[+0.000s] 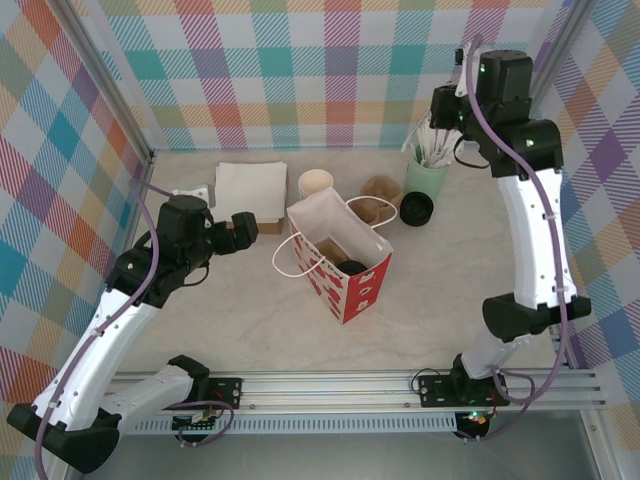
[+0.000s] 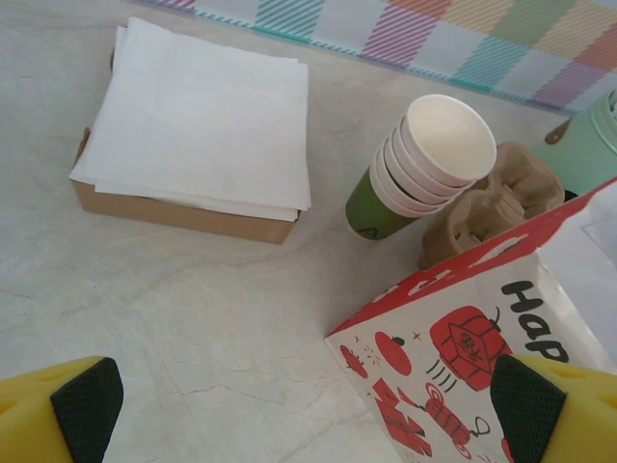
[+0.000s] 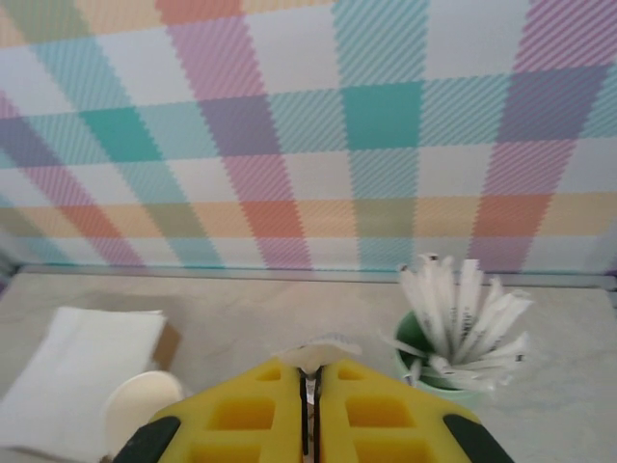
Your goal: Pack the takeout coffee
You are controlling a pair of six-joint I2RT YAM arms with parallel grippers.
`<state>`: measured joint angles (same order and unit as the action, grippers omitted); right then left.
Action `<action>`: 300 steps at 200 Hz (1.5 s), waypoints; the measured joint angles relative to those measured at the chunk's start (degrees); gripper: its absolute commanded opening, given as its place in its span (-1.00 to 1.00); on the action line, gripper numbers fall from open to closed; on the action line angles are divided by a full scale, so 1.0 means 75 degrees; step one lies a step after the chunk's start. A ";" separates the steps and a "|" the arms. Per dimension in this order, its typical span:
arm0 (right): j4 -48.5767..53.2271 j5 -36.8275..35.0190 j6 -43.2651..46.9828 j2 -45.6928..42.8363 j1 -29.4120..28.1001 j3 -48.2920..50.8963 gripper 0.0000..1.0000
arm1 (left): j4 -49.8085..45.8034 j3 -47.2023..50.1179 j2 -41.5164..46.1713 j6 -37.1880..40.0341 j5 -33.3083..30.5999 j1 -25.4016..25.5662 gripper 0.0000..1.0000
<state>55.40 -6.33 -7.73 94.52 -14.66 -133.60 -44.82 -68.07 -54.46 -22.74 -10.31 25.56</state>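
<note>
**Takeout coffee (image 1: 416,208) outside the bag**

Black-lidded, it stands on the tabletop (image 1: 250,320) just right of the red-and-white paper bag (image 1: 345,275). My left gripper (image 1: 248,228) hangs left of the bag, jaws wide. My right gripper (image 3: 310,371), beyond the bag, has its jaws pinched on a thin white paper stick (image 3: 323,347).

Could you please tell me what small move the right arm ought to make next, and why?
Probably carry the right claw over to the open red-and-white paper bag and release there. Seen from its wrist, its jaws are shut on a thin white strip, much like the white sticks in the pale-mint cup just below it. The bag's mouth stands open, ready to receive it.
</note>
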 measured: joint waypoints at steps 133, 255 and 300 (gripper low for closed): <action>-0.0484 0.2221 -0.0481 -0.1716 -0.2521 0.3121 -0.79 | 0.0201 0.0306 0.0044 -0.0405 -0.0612 0.0000 1.00; -0.1274 0.1961 -0.0510 -0.0364 -0.3762 0.4908 -0.75 | 0.0195 0.0361 0.0280 -0.0428 -0.0842 0.0000 1.00; -0.1201 0.1868 -0.0495 -0.0265 -0.3762 0.5036 -0.36 | 0.0195 0.0364 0.0277 -0.0428 -0.0851 0.0000 1.00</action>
<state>46.39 7.68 -11.44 92.53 -42.87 -95.83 -43.35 -65.34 -52.38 -25.96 -16.69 25.56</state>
